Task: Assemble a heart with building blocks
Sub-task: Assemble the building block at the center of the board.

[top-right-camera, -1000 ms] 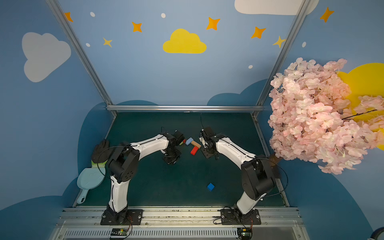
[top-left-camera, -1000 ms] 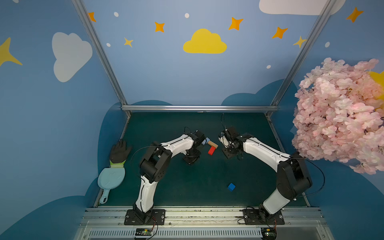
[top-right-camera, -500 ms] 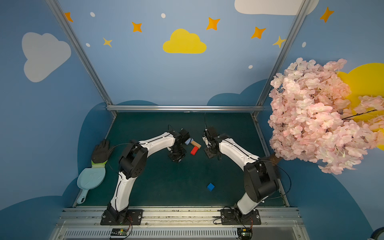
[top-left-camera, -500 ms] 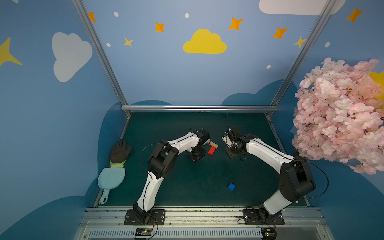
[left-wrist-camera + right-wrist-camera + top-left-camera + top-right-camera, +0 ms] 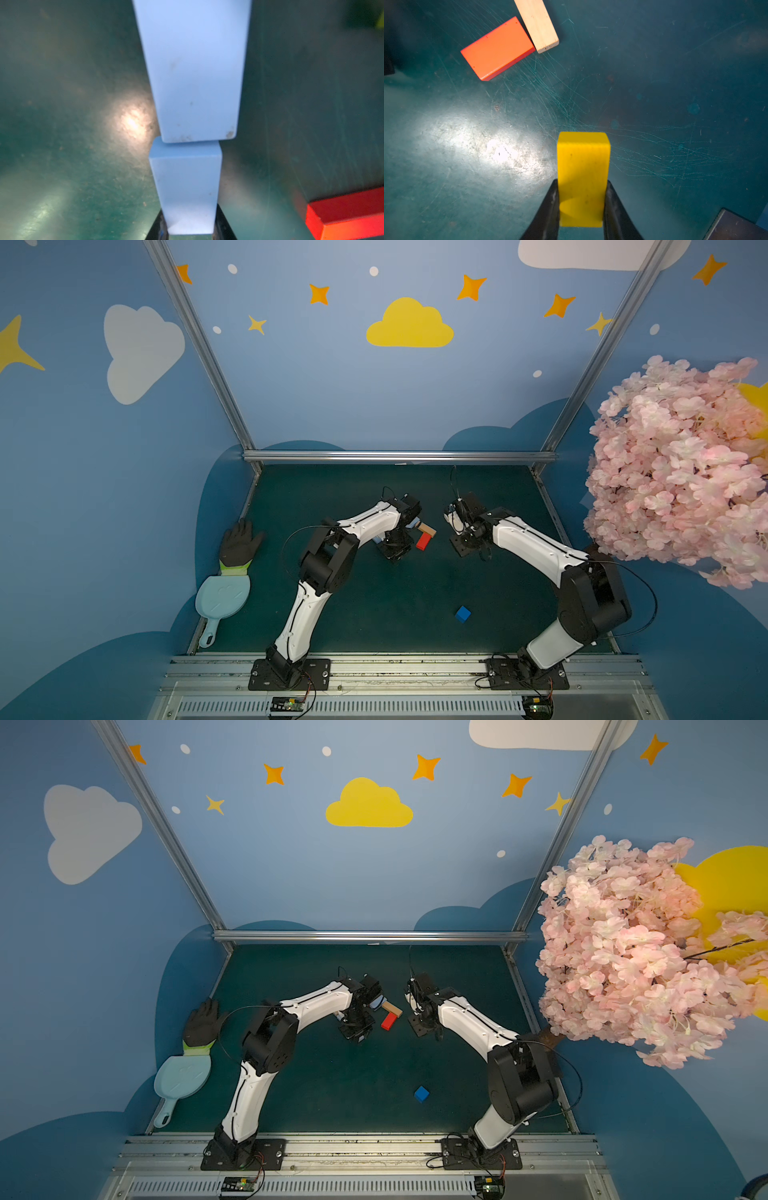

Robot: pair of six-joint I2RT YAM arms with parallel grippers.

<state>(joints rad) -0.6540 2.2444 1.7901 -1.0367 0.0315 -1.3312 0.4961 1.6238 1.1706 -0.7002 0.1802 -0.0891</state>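
Light blue block [image 5: 185, 182] sits pinched in the closed left hand [image 5: 190, 228], its far end meeting a second light blue block [image 5: 195, 72] lying on the green counter [image 5: 72, 124]. Further right, a red block [image 5: 498, 48] and a tan block [image 5: 537, 25] lie flat, touching at a corner. The right hand [image 5: 581, 184] is clamped on a yellow block [image 5: 583, 158], while the dark blue cube [image 5: 462, 614] sits alone, well apart, nearer the arm bases.

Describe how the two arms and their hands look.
The left arm and right arm both have smooth white shell links joined by bulky black joints, and each is bolted to a black base plate. A thin black cable loops beside each elbow. The left hand and right hand have slim, tapered black fingers. No markings are legible.
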